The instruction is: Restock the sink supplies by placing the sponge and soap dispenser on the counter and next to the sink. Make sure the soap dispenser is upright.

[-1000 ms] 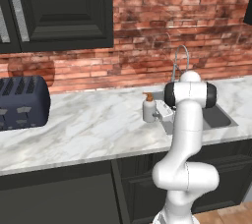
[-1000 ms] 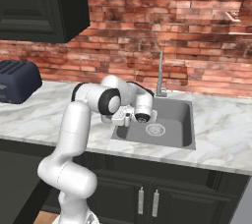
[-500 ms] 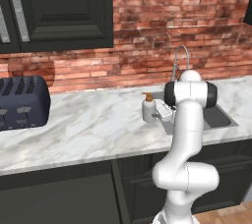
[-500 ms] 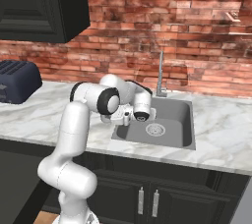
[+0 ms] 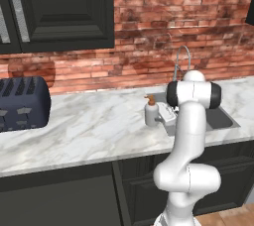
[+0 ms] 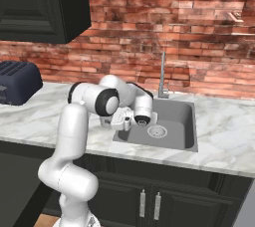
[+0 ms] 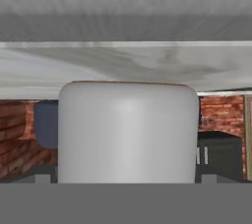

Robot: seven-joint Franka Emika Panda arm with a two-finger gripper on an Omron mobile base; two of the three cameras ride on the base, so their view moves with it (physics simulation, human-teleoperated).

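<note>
One risk: the tool sits at the small white rounded soap bottle with the orange-brown pump, its jaws closed on its body; a sideways or tilted pull-away could clip the bottle and topple it, in my judgement.
Second risk: the bottle stands at the left rim of the grey recessed sink basin, so a knock toward the rim could send it into the basin.
Third risk: the sponge cannot be made out in these views, so that half of the job may be undone; I cannot tell.
Soap bottle, place: on the white grey-veined marble bench, just beside the sink's left edge, well apart from the dark blue toaster at the bench's left end.
Soap bottle, look: upright in the left base view, pump on top; in the hand view its smooth white body looms close between the jaws.
Tool state: closed, gripping the soap bottle.
Faucet: the curved chrome faucet rises behind the sink by the brick wall.
</note>
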